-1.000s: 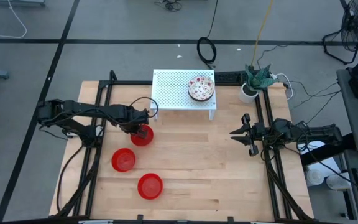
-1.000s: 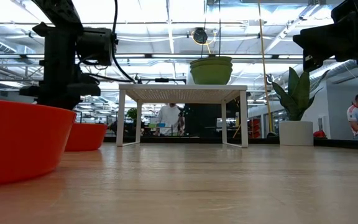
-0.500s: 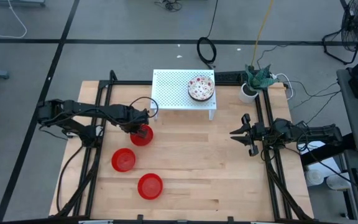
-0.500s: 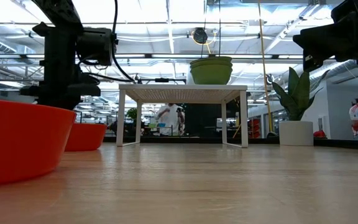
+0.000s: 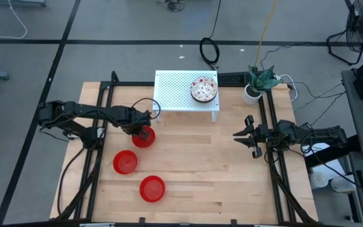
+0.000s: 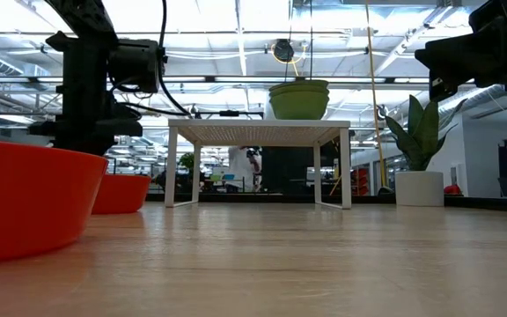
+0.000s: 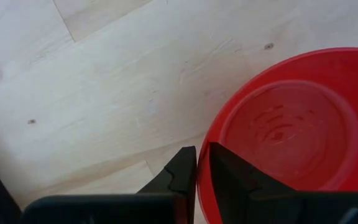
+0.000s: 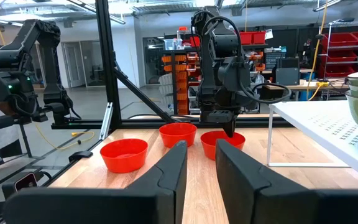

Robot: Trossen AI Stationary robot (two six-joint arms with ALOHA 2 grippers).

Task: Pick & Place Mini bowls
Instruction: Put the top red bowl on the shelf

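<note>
The left gripper (image 5: 145, 129) is down at the far red bowl (image 5: 144, 137), just in front of the white stand (image 5: 175, 91). In the left wrist view its fingers (image 7: 182, 171) straddle that bowl's rim (image 7: 199, 180), one outside and one inside, closed to a narrow slot on the wall: judged not yet clenched on the bowl. The bowl itself sits flat on the table (image 5: 207, 170); no lift is evident. Two more red bowls lie apart from it nearer the front edge, one mid-left (image 5: 125, 162) and one further forward (image 5: 152, 188). The patterned bowls (image 5: 203, 89) rest stacked on the stand's right end; the count in the stack cannot be read from above. The right gripper (image 5: 244, 135) waits over the table's right side, well clear of all bowls, its fingers slightly open. Step in hand, as judged: the pick of the first red bowl, fingers placed at the rim, grasp pending. The next move calls for closing the fingers on the rim, then a straight rise that keeps the rim pinch firm, since a one-wall hold lets the bowl tilt or slip, then a carry up to the stand with clearance over its near edge and the stack.
</note>
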